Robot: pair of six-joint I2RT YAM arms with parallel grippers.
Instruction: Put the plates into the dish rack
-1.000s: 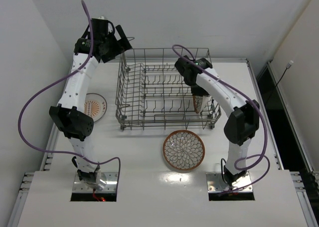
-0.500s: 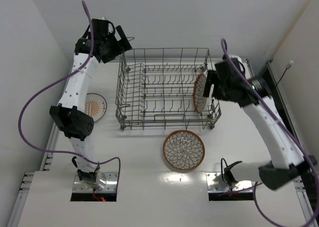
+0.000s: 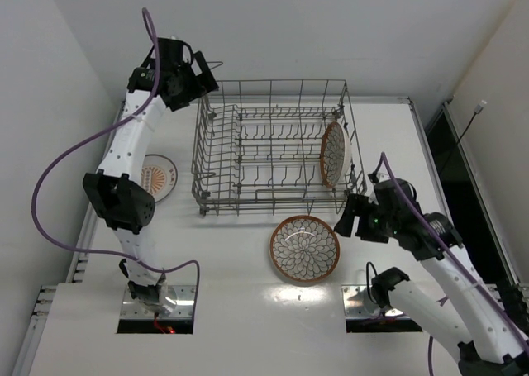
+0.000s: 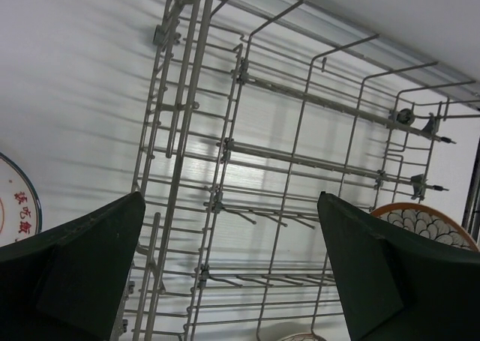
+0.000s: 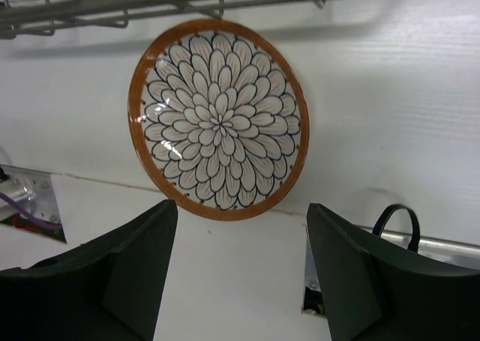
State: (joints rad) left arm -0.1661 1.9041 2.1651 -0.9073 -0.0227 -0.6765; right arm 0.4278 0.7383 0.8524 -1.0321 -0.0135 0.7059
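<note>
The grey wire dish rack stands at the back middle of the table. One brown-rimmed petal plate stands on edge inside its right end; it also shows in the left wrist view. A second brown-rimmed petal plate lies flat in front of the rack, and shows in the right wrist view. The white plate with the orange sunburst lies left of the rack, partly behind the left arm. My left gripper is open and empty, high above the rack's back left corner. My right gripper is open and empty, just right of the flat plate.
The rack's wire base runs along the top of the right wrist view. The arm bases' metal mounting plates sit at the near table edge. Purple cables hang from both arms. Walls close in the left side and back.
My right gripper let go of the petal plate, now standing in the rack's right end. The arm pulled out and swung toward the near side, beside the flat plate. The left arm barely moved.
</note>
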